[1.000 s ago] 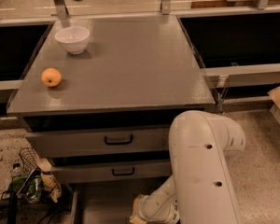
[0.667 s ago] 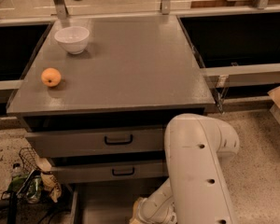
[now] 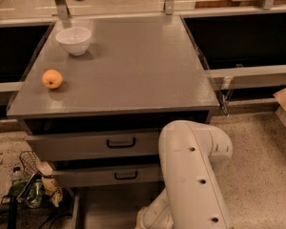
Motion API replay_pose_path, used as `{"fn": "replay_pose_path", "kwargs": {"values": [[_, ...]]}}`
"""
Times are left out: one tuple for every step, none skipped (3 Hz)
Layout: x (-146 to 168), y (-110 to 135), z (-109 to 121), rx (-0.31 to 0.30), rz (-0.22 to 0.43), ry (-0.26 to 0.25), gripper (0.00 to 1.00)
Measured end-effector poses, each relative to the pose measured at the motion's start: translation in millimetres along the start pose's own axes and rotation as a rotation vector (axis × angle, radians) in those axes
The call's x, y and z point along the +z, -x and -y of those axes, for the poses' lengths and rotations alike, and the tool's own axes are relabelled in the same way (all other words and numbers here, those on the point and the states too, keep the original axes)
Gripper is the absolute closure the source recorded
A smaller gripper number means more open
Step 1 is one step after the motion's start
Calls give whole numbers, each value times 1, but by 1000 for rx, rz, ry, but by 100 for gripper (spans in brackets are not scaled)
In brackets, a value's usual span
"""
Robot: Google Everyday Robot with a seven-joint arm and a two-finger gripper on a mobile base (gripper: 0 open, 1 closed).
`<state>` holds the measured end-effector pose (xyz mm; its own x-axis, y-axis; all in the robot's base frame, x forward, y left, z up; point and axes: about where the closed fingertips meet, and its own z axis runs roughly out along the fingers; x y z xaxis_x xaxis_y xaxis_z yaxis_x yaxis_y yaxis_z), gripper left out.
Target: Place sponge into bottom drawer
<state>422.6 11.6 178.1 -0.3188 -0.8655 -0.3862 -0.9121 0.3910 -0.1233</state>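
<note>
Honestly, my worry is a blind release: the arm [image 3: 195, 175] hides most of the claw [image 3: 144, 222], low over the open bottom drawer [image 3: 107, 206], so the sponge could catch the rim. I can't see the sponge, nor tell whether the claw grips it; it isn't on the counter [image 3: 133, 66].

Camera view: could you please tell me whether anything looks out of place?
The bottom drawer stands pulled open. Oddly, a wire basket and a crumpled bag lie on the floor left of the cabinet. The gripper is out of view, below the arm.
</note>
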Motion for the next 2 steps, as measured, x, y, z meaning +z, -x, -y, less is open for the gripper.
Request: {"fn": "replay_pose_path", "kwargs": {"values": [[29, -3, 4, 46, -33, -2, 100], [29, -3, 5, 47, -33, -3, 100]]}}
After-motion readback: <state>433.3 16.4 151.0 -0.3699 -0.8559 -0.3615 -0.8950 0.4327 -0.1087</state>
